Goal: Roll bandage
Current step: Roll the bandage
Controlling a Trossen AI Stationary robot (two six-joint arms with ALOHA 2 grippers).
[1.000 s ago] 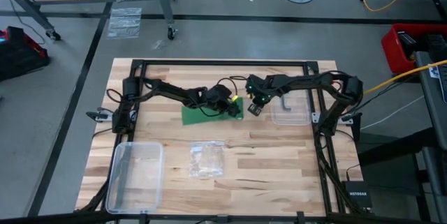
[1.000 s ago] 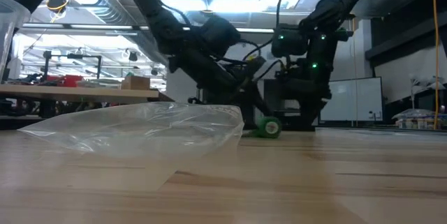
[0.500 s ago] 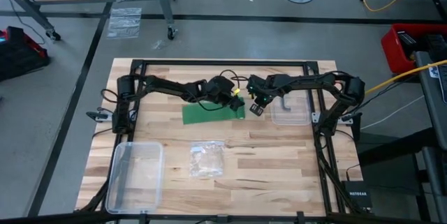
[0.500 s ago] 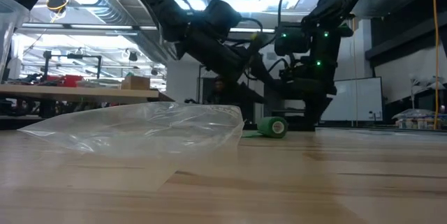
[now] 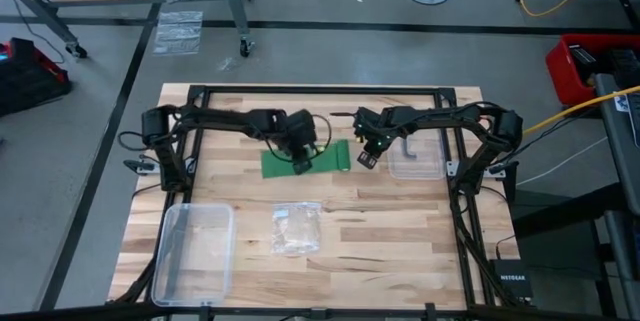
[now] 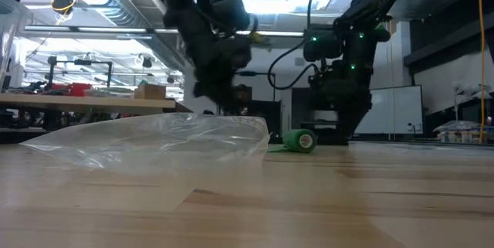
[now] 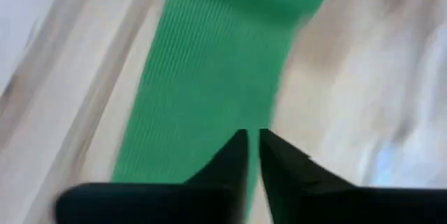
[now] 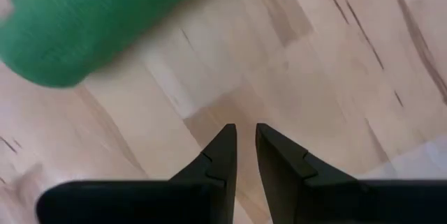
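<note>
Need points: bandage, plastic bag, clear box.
bandage (image 5: 318, 159), high view, on the flat unrolled green strip.
plastic bag (image 5: 296, 229), high view, on the middle of the crinkly bag.
clear box (image 5: 161, 261), high view, on the left rim of the box at the table's near left corner.
</note>
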